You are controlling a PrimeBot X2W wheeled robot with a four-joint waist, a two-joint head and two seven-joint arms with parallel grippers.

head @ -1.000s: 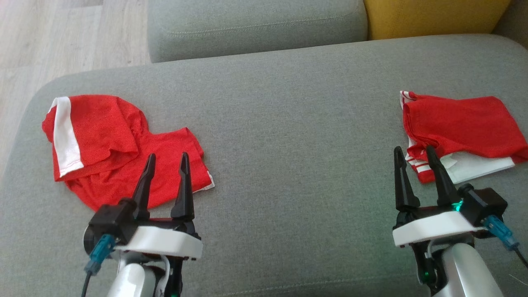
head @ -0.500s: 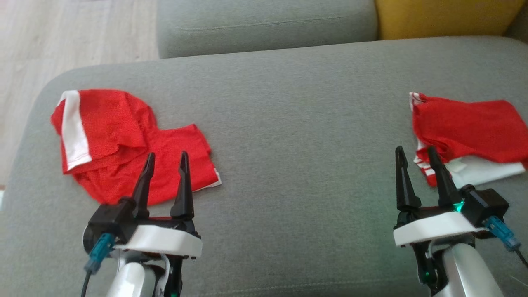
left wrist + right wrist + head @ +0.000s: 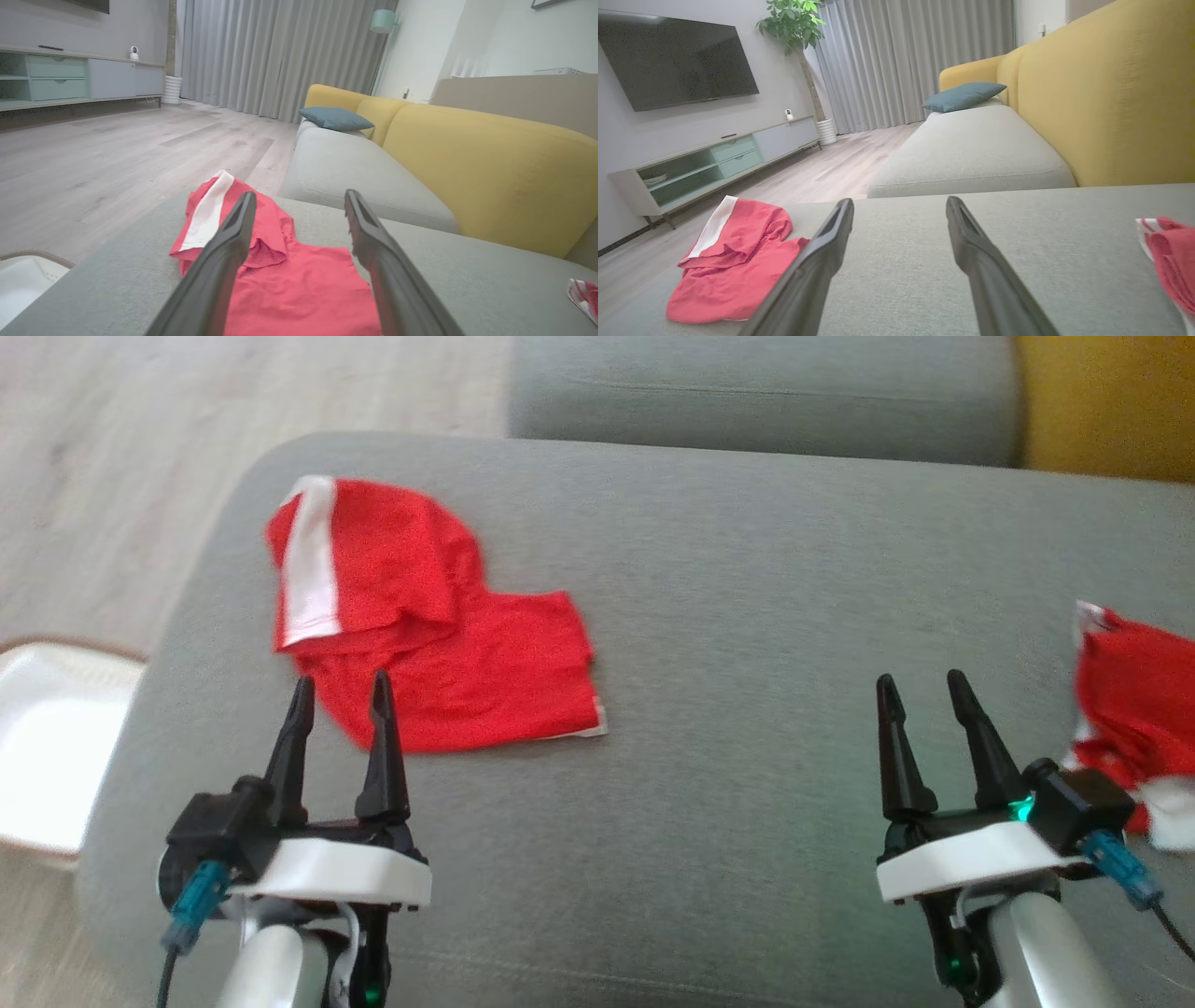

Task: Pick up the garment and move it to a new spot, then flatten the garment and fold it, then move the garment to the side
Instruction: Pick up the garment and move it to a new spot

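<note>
A red garment (image 3: 439, 635) with a white stripe lies crumpled on the left part of the grey cushion (image 3: 747, 616). My left gripper (image 3: 342, 679) hovers open at its near edge, with nothing between the fingers. The left wrist view shows the garment (image 3: 299, 280) right beyond that open gripper (image 3: 300, 196). My right gripper (image 3: 921, 678) is open and empty over bare cushion. In the right wrist view the garment (image 3: 733, 266) lies far left of the right gripper (image 3: 899, 201). A second red and white garment (image 3: 1134, 700) sits at the cushion's right edge.
A white basket (image 3: 47, 747) stands on the wooden floor left of the cushion. Behind the cushion are a grey sofa seat (image 3: 747, 392) and a yellow backrest (image 3: 1102, 411). A blue pillow (image 3: 336, 119) lies farther along the sofa.
The head camera has turned left, so the whole picture has slid to the right and the basket has come into view. Both garments lie as before. Both grippers stay open.
</note>
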